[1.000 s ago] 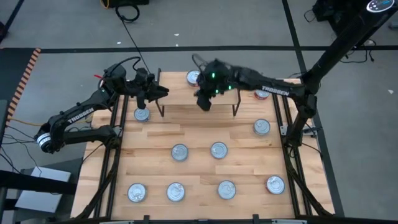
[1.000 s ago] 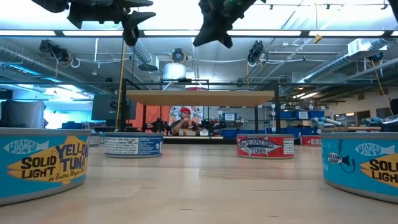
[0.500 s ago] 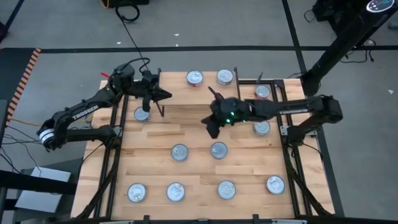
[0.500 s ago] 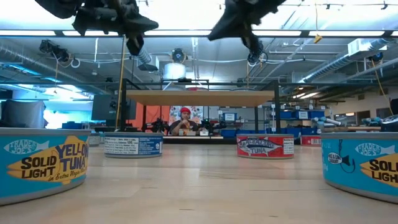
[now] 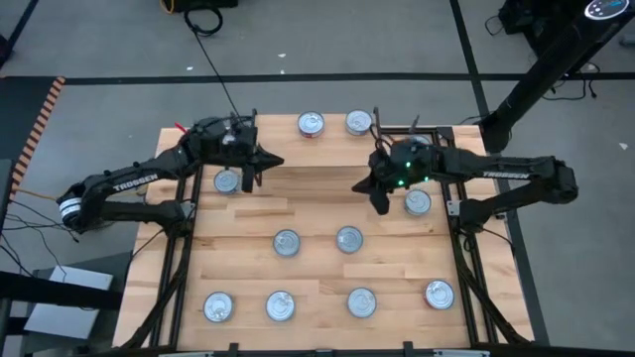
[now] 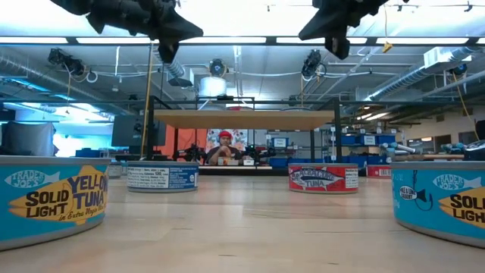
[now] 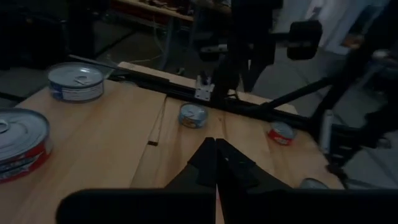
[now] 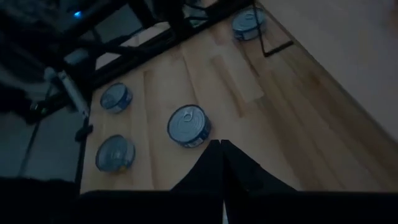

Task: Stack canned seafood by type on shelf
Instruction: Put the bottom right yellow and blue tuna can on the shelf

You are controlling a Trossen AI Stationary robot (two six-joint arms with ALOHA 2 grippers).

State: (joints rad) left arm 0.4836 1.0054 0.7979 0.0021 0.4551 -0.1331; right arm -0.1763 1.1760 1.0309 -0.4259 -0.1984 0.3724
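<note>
High view puts the right gripper (image 5: 382, 201), jaws pressed together, just left of a tuna tin (image 5: 418, 202) on the tabletop (image 5: 317, 288), right of the shelf (image 5: 316, 177); left gripper (image 5: 260, 164), likewise closed, is farther.

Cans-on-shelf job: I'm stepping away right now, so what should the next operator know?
Left hand: shut, empty, above the shelf's left end.
Right hand: shut, empty, off the shelf's right end, beside a can.
Cans: two appear to sit side by side at the shelf's far edge, unstacked. At least eight lie scattered on the table.
Done: two shelved at most.
Left: shelve the rest, stacked by type.
</note>
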